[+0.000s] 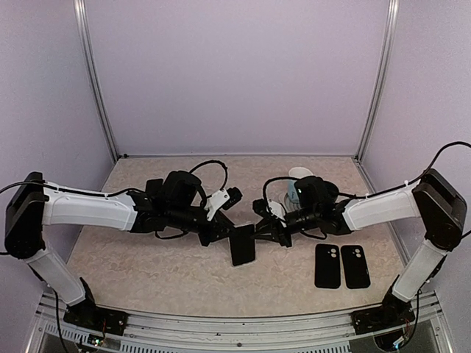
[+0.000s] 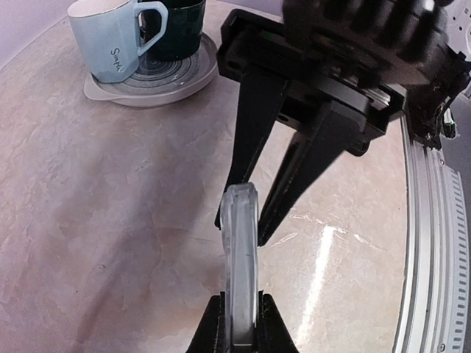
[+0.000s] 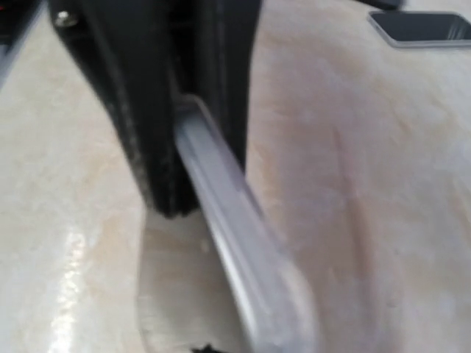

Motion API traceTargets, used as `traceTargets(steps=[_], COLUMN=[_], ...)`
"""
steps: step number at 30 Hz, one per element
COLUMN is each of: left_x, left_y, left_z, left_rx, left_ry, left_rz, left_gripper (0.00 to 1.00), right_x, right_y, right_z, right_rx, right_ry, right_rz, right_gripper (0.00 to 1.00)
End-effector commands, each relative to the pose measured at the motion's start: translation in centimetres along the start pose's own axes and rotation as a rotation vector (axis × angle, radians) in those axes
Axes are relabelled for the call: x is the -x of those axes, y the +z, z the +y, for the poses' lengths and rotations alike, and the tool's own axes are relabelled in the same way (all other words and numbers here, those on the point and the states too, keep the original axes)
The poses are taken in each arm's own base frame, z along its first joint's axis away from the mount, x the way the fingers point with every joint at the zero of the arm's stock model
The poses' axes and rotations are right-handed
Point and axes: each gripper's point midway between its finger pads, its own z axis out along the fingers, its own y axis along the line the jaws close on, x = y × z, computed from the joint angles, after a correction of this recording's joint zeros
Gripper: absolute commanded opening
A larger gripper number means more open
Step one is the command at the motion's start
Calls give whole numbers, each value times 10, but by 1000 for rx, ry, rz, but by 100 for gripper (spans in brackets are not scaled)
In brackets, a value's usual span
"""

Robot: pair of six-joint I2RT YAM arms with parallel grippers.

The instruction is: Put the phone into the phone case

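- The bench [image 1: 147,265] has a beige marble pattern, with pale lilac walls [image 1: 235,73] around it and a metal rail [image 1: 221,323] along the near edge.
- The phone [image 1: 243,245] is over mid-bench toward the near edge, held between both arms.
- The left gripper [image 1: 228,237] is clamped on one side and the right gripper [image 1: 260,233] grips the other.
- Two black phone cases [image 1: 327,265] lie flat, side by side, by the near right corner.
- The left wrist view shows the phone edge-on and pale-rimmed, with a light blue mug [image 2: 110,37] and a dark mug [image 2: 176,26] on a grey saucer [image 2: 147,81].
- The right wrist view is blurred, with a finger on either side of the rim.
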Motion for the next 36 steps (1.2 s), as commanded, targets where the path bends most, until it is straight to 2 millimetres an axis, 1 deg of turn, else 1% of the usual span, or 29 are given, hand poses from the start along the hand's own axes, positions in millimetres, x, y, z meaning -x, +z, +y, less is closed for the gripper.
traceTargets(steps=[1, 4, 6, 7, 9, 10, 11, 12, 14, 16, 17, 18, 19, 20, 22, 25, 26, 28, 29, 31, 32, 34, 35, 36], left_x=[-48, -48, -46, -45, -34, -26, -16, -3, 19, 33, 35, 34, 33, 31, 29, 31, 33, 36, 39, 47, 51, 60, 62, 61], left_y=[0, 1, 0, 0, -1, -3, -5, -9, -15, -23, -25, -26, -27, -27, -26, -29, -30, -33, -35, -44, -50, -71, -82, -93], left_z=[7, 8, 8, 7, 5, 3, 0, -4, -13, -17, -18, -18, -18, -18, -17, -12, -9, -1, 4, 22, 36, 64, 80, 94], left_rx=[41, 48, 48, 46, 36, 24, 10, -7, -42, -53, -52, -51, -51, -51, -47, -12, 5, 36, 60, 144, 208, 335, 399, 459], left_ry=[3, 0, 2, 2, 2, 0, -2, -3, 6, 20, 25, 28, 28, 25, 23, 13, 5, -18, -32, -62, -102, -163, -203, -247], left_rz=[147, 144, 140, 136, 110, 90, 67, 34, -27, -82, -96, -98, -95, -90, -85, -99, -105, -106, -108, -128, -143, -185, -206, -210], left_gripper=[0, 0, 0, 0, 0, 0, 0, 0, 0, 0, 0, 0, 0, 0, 0, 0, 4, 45, 59, 78, 83, 91, 92, 94], right_x=[11, 10, 10, 10, 9, 6, 4, 2, 2, 4, 6, 8, 10, 12, 13, 14, 17, 20, 21, 23, 25, 24, 23, 20], right_y=[9, 10, 8, 6, 4, 4, 6, 7, 11, 18, 20, 22, 24, 25, 27, 23, 20, 18, 18, 17, 16, 16, 16, 18], right_z=[4, 10, 11, 11, 15, 16, 18, 20, 23, 24, 25, 24, 24, 24, 25, 27, 26, 20, 15, -2, -12, -36, -51, -64], right_rx=[107, 165, 154, 136, 133, 138, 150, 161, 181, 182, 182, 186, 192, 203, 219, 218, 208, 183, 161, 108, 83, 18, -22, -61], right_ry=[-74, -32, -18, -7, 11, 32, 57, 79, 109, 106, 100, 101, 104, 109, 117, 123, 130, 161, 188, 264, 315, 435, 509, 565], right_rz=[-58, -68, -75, -81, -100, -103, -104, -106, -124, -140, -147, -155, -165, -171, -167, -163, -161, -144, -127, -96, -82, -47, -25, -3], right_gripper=[0, 0, 0, 5, 28, 36, 42, 46, 47, 45, 40, 33, 21, 13, 1, 0, 0, 0, 0, 0, 0, 0, 0, 0])
